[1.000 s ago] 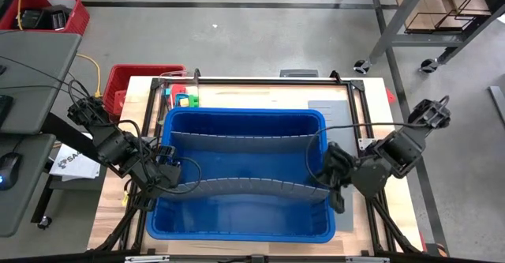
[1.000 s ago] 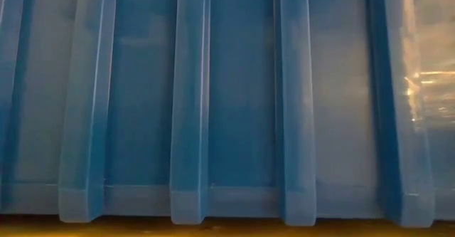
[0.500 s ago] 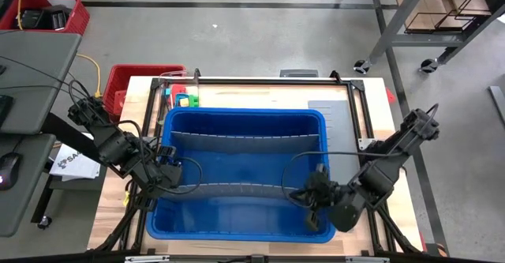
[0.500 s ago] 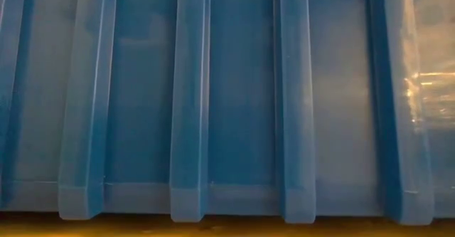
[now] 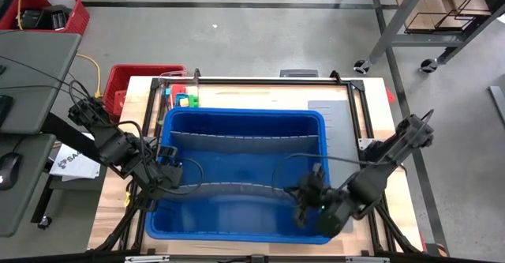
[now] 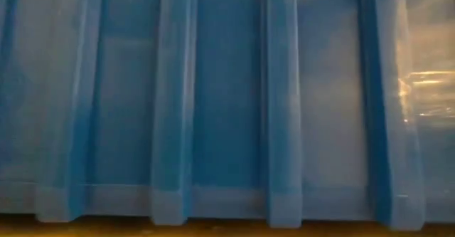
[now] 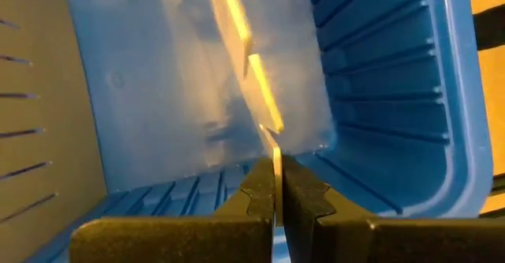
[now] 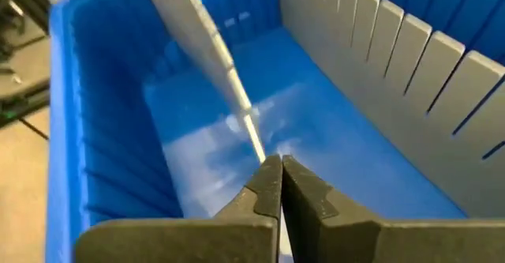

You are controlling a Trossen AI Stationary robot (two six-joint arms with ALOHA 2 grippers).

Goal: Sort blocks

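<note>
Grey concrete floor surrounds a wooden tabletop (image 5: 260, 97) carrying a large blue bin (image 5: 241, 223) with two grey divider panels (image 5: 245, 142). Left gripper (image 5: 169, 176) sits at the bin's left wall, fingers (image 7: 256, 196) pinched on the thin edge of the nearer divider panel. Right gripper (image 5: 304, 204) reaches inside the bin's near right corner, fingers (image 8: 268, 185) closed just over the same panel's edge. Blocks (image 5: 183, 99) lie well beyond both pairs of fingers, outside the bin's far left corner.
</note>
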